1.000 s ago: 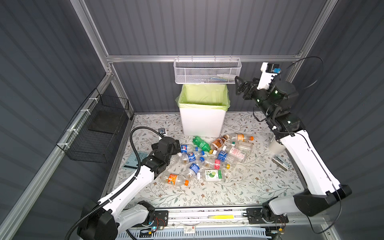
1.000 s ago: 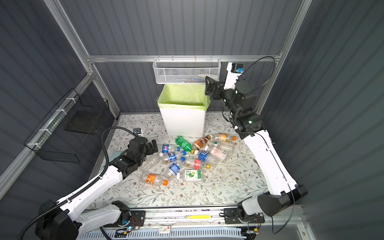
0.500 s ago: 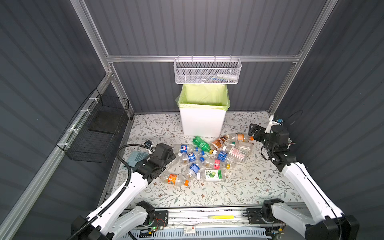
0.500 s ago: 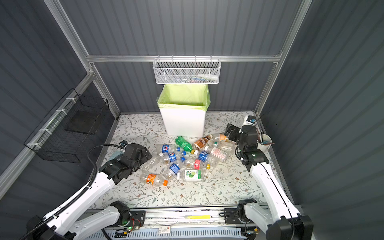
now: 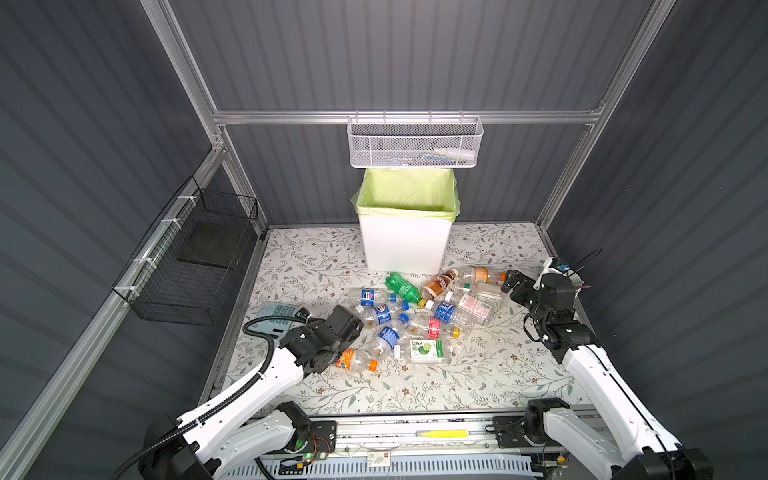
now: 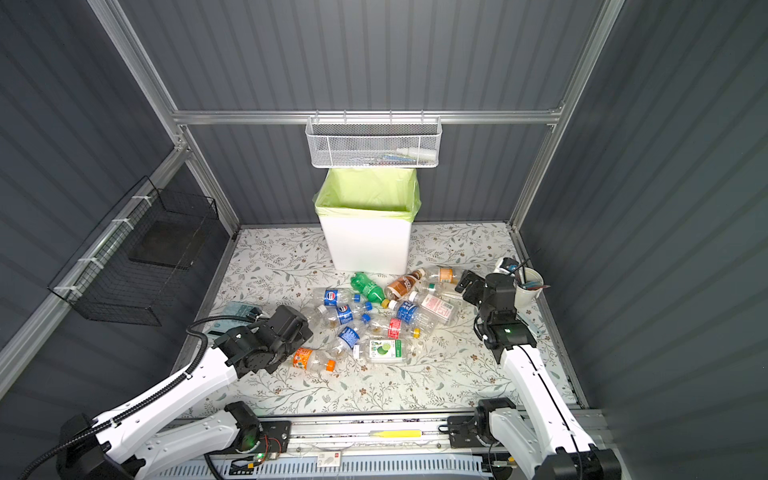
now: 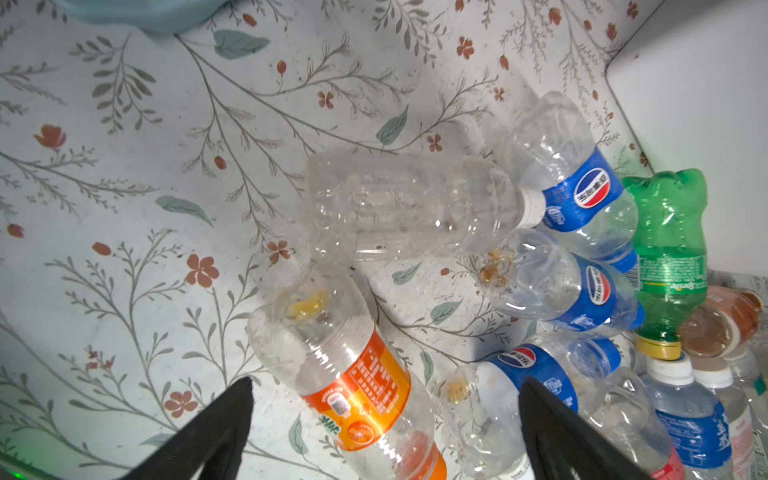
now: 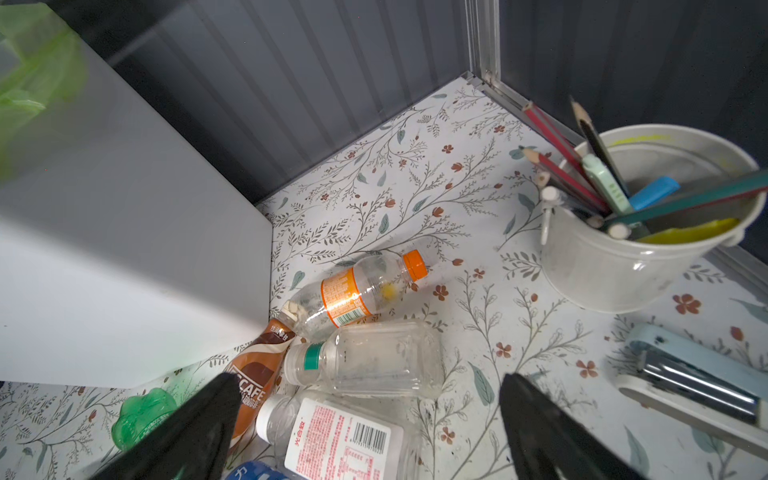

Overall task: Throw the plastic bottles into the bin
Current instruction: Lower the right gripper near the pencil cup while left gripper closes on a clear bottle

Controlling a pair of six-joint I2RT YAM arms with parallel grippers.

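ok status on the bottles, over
Left gripper open, empty, by the orange-label bottle. Right gripper open, empty, by the clear green-banded bottle. Bottle pile on the table, bin bottom hidden. Pen cup close by.

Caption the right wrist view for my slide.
Open right claw over plastic bottles beside the white bin, pencil cup nearby.

Dark grey ribbed walls (image 5: 395, 54) stand on three sides. Silver bars (image 5: 291, 117) frame them. The worktop (image 5: 316, 257) is white with little leaves and flowers. A white mesh basket (image 5: 411, 145) hangs at the back, and a black wire basket (image 5: 187, 291) hangs on the left wall.
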